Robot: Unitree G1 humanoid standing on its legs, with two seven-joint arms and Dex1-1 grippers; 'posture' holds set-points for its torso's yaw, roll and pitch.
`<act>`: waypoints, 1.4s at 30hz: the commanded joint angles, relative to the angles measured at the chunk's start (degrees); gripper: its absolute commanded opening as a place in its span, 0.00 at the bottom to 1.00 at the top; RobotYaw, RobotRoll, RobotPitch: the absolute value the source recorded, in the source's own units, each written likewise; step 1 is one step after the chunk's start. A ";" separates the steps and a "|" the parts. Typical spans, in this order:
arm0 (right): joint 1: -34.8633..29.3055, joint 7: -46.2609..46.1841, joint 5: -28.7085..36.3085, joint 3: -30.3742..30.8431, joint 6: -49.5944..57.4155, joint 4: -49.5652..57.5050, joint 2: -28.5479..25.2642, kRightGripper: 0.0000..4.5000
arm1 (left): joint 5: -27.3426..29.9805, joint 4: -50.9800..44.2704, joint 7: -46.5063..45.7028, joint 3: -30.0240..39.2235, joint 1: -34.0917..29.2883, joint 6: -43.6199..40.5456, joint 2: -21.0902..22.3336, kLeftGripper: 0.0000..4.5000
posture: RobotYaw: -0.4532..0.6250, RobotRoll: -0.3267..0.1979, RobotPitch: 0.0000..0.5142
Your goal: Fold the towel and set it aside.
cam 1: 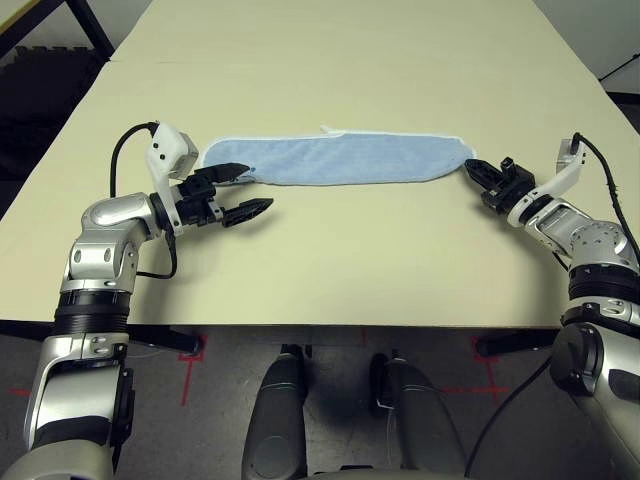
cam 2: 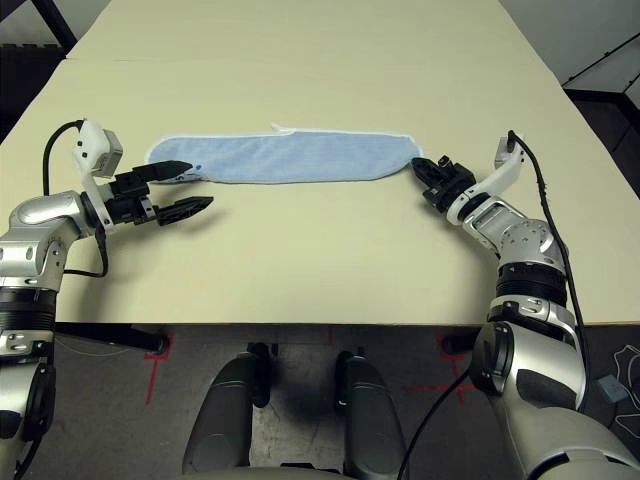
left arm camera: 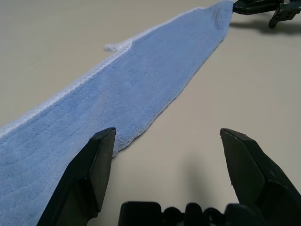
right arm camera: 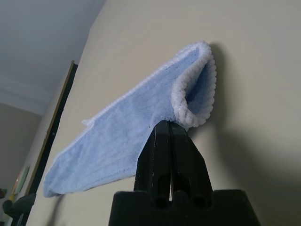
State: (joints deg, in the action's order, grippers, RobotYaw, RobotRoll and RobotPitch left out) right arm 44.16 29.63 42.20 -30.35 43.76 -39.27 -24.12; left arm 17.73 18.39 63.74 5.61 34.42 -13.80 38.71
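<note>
Pinching the towel (cam 1: 340,158), right pincer (cam 1: 478,172) shut; left pincer (cam 1: 243,192) agape.

Even, soft light from overhead fills the scene, and the cream table (cam 1: 380,80) reads bright without hot glare. Shadows are faint and short: a soft one lies under the left gripper (cam 1: 243,191), another beneath the right gripper (left arm camera: 256,5) in the left wrist view. In the right wrist view the towel (right arm camera: 141,127) throws a dim shadow on the table, and the far background goes soft.
</note>
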 commanded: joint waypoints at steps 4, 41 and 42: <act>-4.09 -3.51 3.18 -2.22 8.34 4.55 -0.82 0.24 | -0.08 -0.80 0.38 -0.83 -0.65 0.09 0.26 1.00 | 0.45 0.62 0.36; 1.17 -18.48 7.38 -7.02 -2.54 -1.47 7.07 0.70 | 0.27 -2.64 0.17 -0.47 -2.23 -0.62 0.81 1.00 | 0.47 0.62 0.38; 1.12 -18.35 7.34 -6.99 -2.57 -1.50 7.01 0.62 | 0.27 -2.62 0.19 -0.49 -2.21 -0.62 0.80 1.00 | 0.47 0.62 0.38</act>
State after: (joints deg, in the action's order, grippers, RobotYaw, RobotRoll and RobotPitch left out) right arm 46.49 11.53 50.30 -37.55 41.04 -39.74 -17.09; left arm 17.85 16.62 63.74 5.53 33.23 -14.05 38.95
